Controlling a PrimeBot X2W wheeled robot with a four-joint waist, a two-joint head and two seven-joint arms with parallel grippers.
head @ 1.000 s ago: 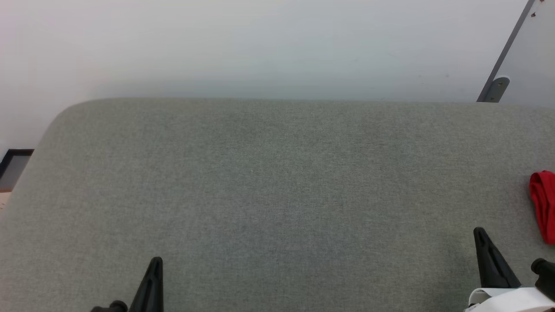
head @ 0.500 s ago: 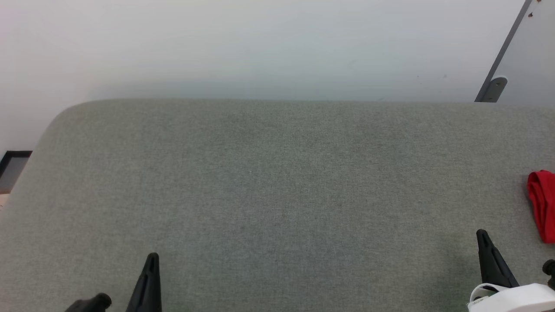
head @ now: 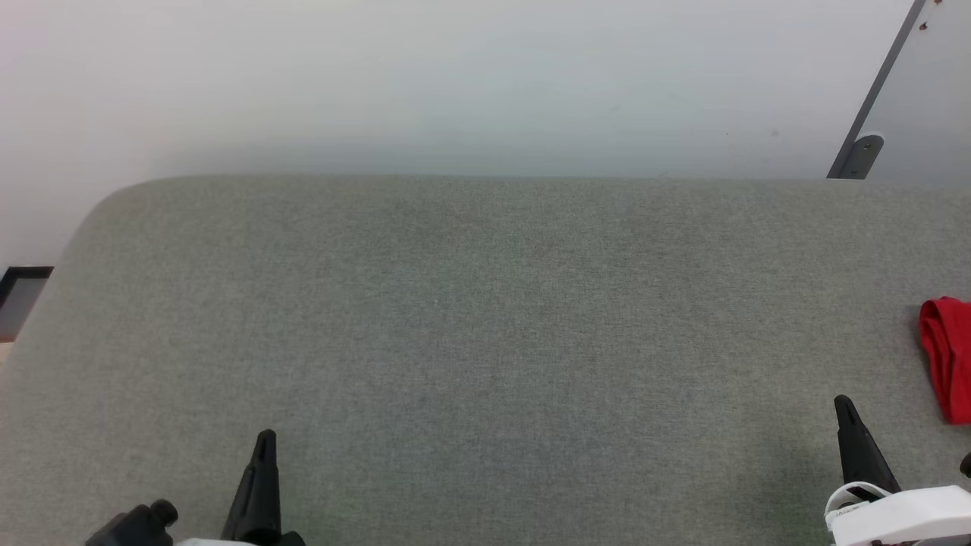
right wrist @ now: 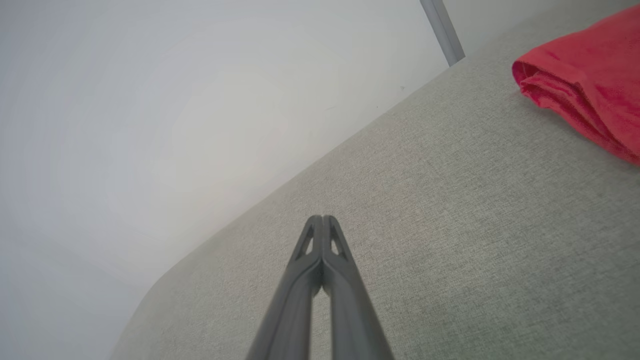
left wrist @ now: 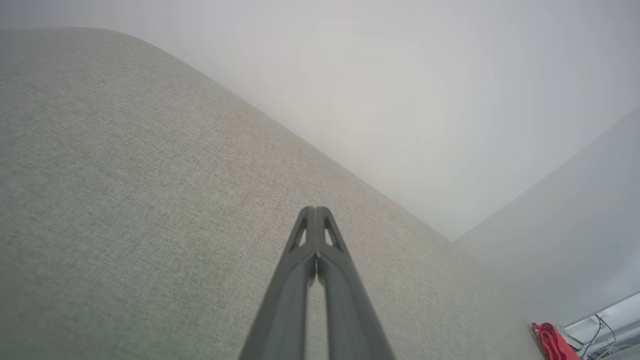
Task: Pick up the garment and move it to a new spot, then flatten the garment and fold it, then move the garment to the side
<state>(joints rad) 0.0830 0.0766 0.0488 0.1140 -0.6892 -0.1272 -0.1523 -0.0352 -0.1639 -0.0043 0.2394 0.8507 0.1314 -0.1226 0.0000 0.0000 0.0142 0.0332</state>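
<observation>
The garment (head: 948, 356) is a bright red folded bundle lying at the far right edge of the grey fabric surface (head: 485, 318), cut off by the frame. It also shows as the garment (right wrist: 590, 80) at the upper right of the right wrist view and as a small red scrap, the garment (left wrist: 552, 342), low right in the left wrist view. My right gripper (head: 842, 406) is shut and empty, a little left of and nearer than the bundle, apart from it. At the lower left my left gripper (head: 265, 440) is shut and empty. Both close-ups, left gripper (left wrist: 315, 210) and right gripper (right wrist: 323, 218), show the fingers pressed together.
A white wall (head: 455, 83) rises behind the grey surface. A grey slanted post with a bracket (head: 861, 155) stands at the back right. A dark-framed object (head: 23, 292) sits past the surface's left edge. The surface's back left corner is rounded.
The left gripper has risen slightly in the head view and the right gripper has hardly moved. The picture has drifted slightly, so the garment sits a touch further left. Both grippers stay shut.
</observation>
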